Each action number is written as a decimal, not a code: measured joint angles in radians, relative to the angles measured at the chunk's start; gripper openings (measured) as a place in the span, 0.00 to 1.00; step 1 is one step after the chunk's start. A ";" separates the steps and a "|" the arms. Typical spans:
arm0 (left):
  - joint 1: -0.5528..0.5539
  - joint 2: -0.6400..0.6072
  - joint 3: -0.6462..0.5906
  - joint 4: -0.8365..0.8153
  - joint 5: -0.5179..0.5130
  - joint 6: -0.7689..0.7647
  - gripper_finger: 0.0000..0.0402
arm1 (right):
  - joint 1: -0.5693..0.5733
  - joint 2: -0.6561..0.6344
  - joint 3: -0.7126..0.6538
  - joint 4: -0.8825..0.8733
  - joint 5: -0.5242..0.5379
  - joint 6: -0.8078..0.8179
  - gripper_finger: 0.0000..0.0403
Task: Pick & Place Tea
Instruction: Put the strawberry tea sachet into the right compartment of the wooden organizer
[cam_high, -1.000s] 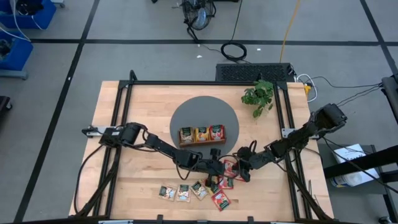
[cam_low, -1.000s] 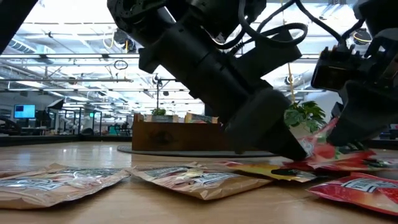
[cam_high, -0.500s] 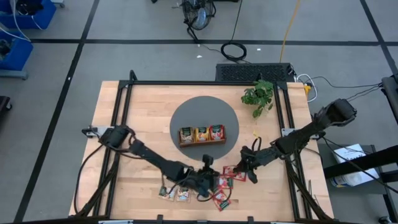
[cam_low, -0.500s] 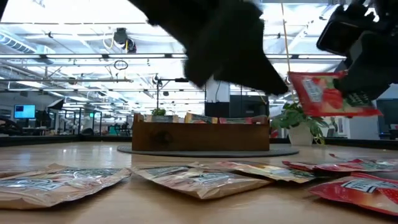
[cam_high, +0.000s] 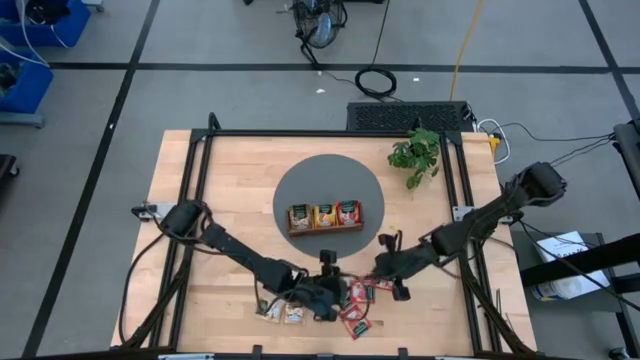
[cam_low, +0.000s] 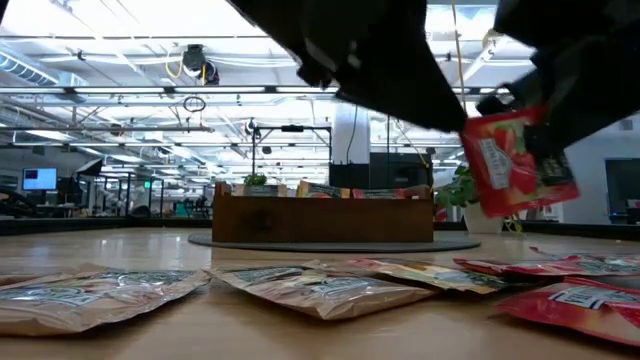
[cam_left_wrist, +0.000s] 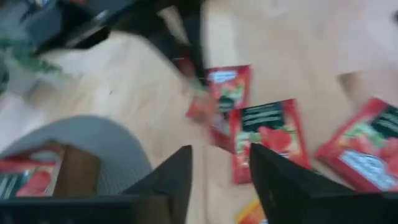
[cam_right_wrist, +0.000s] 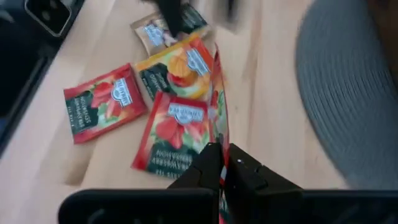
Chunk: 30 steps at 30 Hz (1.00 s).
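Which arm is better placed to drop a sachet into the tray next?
Right. Its claw is shut on a red sachet, lifted off the table, near the tray. The left claw is open and empty over the pile.

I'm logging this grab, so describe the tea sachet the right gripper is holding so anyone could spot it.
Start at the brown wooden tray on the grey mat. Toward the table's near edge, the right gripper holds a red sachet. Unlike the sachets lying flat, it hangs tilted, clear of the tabletop.

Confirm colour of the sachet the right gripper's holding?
Red. The right gripper holds the sachet edge-on in its own wrist view; the low view shows it best.
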 joint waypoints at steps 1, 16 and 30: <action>0.007 0.000 0.000 -0.011 -0.002 -0.021 0.44 | 0.007 0.020 0.023 -0.010 0.016 -0.036 0.00; 0.046 0.002 0.000 -0.034 0.148 -0.126 0.80 | 0.065 0.140 0.094 0.008 0.222 -0.151 0.00; 0.074 0.002 0.000 -0.023 0.180 -0.113 0.29 | 0.078 0.139 0.094 0.040 0.268 -0.189 0.00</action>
